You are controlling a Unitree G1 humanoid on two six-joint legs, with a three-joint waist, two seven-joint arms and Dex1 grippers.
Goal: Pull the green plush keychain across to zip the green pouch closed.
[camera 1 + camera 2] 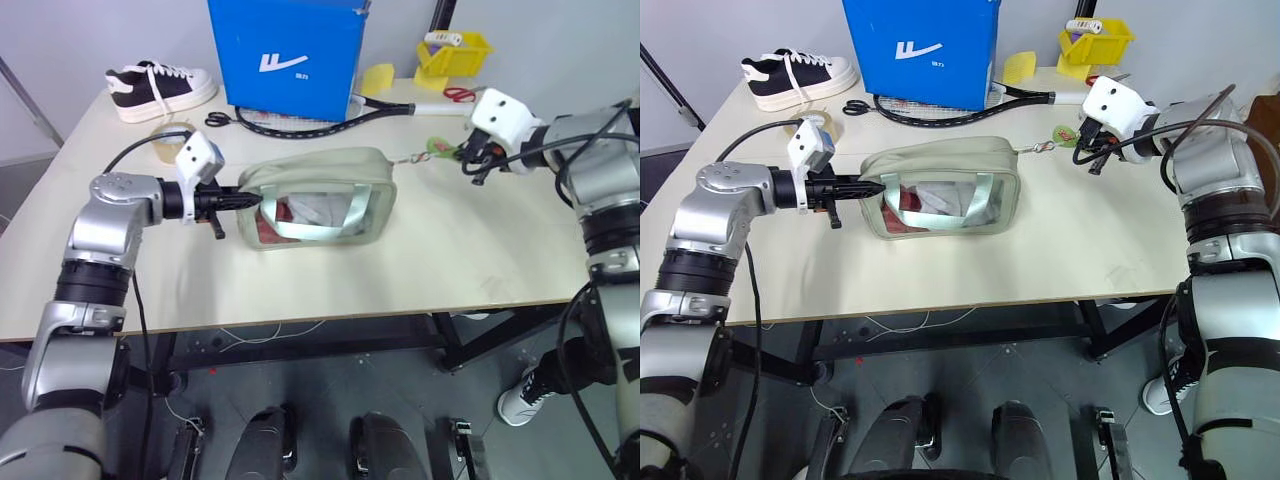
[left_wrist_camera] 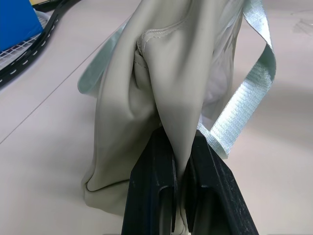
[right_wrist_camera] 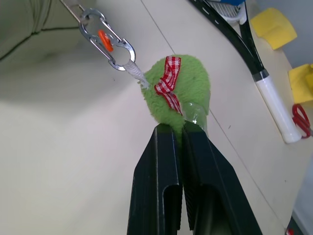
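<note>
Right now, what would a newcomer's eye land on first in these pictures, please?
Probably the green pouch lying mid-table, pulled between the two arms: the left gripper has its fingers shut on the pouch's left end, and the right gripper is shut on the green plush keychain off the pouch's right end, clipped on by a silver carabiner. Next comes the tall blue box standing behind, at the table's far edge.

Left claw (image 2: pixel 182 196) clamped shut; right claw (image 3: pixel 182 134) pinched shut, arms spread.
</note>
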